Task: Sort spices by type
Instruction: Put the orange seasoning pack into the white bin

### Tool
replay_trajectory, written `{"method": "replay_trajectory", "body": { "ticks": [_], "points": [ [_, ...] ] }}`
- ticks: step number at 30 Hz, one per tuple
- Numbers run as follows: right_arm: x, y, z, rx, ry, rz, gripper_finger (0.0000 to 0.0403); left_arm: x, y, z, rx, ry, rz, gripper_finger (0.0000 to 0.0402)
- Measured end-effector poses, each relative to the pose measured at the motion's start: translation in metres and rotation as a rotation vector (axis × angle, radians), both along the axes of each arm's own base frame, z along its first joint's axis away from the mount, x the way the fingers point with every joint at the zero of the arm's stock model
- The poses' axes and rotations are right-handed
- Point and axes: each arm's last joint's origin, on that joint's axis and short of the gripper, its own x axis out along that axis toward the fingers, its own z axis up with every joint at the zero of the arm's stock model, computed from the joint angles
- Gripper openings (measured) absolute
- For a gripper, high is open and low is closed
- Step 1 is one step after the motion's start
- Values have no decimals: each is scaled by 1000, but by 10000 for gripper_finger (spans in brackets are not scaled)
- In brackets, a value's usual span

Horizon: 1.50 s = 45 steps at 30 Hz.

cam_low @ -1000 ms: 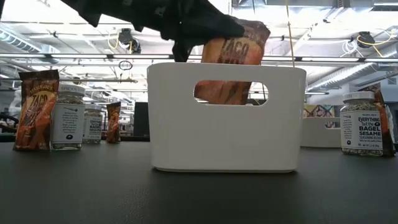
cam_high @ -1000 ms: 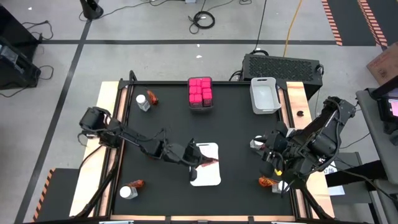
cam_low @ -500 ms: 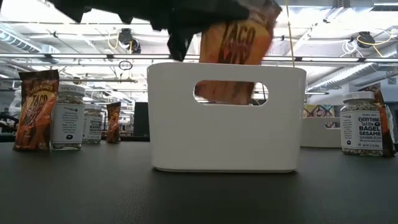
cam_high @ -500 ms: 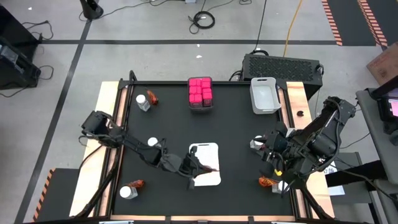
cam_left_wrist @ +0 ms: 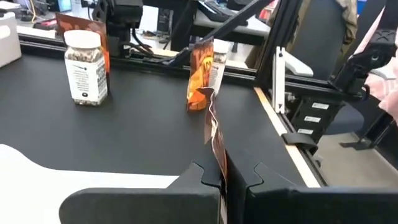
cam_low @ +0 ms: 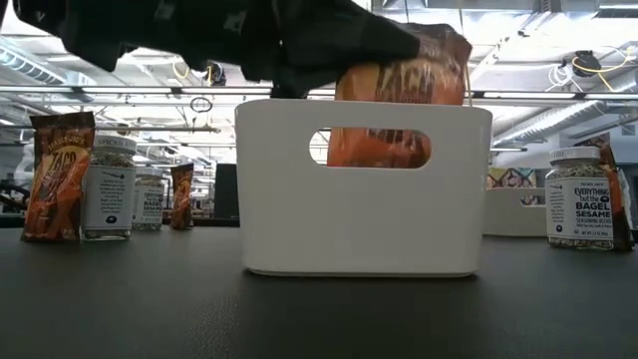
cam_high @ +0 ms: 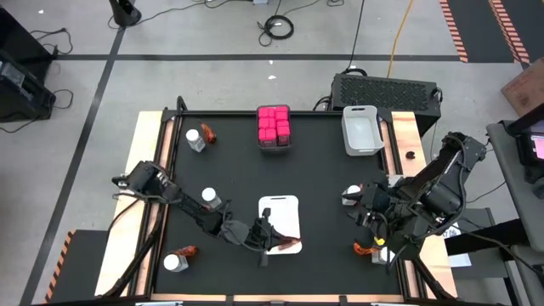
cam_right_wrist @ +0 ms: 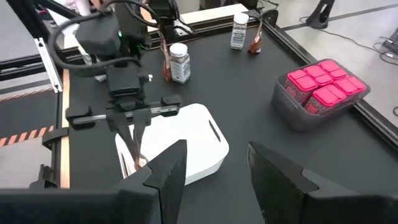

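Pink cube boxes (cam_high: 274,126) sit packed together at the surface's far edge. Clear white-capped jars (cam_high: 195,140) paired with red-orange packets (cam_high: 208,133) stand at the far left, near left and near right corners. One packet (cam_high: 284,245) hangs pinched by the left tool (cam_high: 269,240), near the near edge.

— What can be read on the clear jar with the white cap (cam_low: 578,199) at the far right of the low view?

— "EVERYTHING but the BAGEL SESAME" in dark print on its white label; the smaller lines under that are too fine to make out.

— And the crinkly red-orange packet (cam_low: 399,110) sticking up out of the white plastic bin (cam_low: 364,214)?

— "TACO" in big letters, partly hidden by the bin's rim.

— The other red-orange packet (cam_low: 58,175) standing at the left edge?

— "TACO" again. The clear white-capped jar (cam_low: 108,187) just beside it carries a label whose top line seems to start "SPICES", but I cannot read it with certainty.
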Motion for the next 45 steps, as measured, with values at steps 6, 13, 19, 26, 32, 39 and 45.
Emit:
{"method": "replay_trajectory", "body": {
  "ticks": [6,13,19,26,32,39,45],
  "points": [
    [0,1,0,7,10,18,164,1,-1,-12,2,26,-9,0],
    [0,1,0,0,12,22,164,1,-1,-12,1,26,-12,19],
    [0,1,0,0,13,22,164,1,-3,-12,-1,35,-83,55],
    [0,1,0,-10,17,29,164,1,-4,-12,-7,36,-118,107],
    [0,1,0,-27,23,40,164,-1,-3,-2,-15,14,-119,169],
    [0,1,0,-48,24,47,164,-9,2,35,1,-10,-121,235],
    [0,1,0,-58,27,55,164,-33,15,81,20,49,-115,257]
  ]
}}
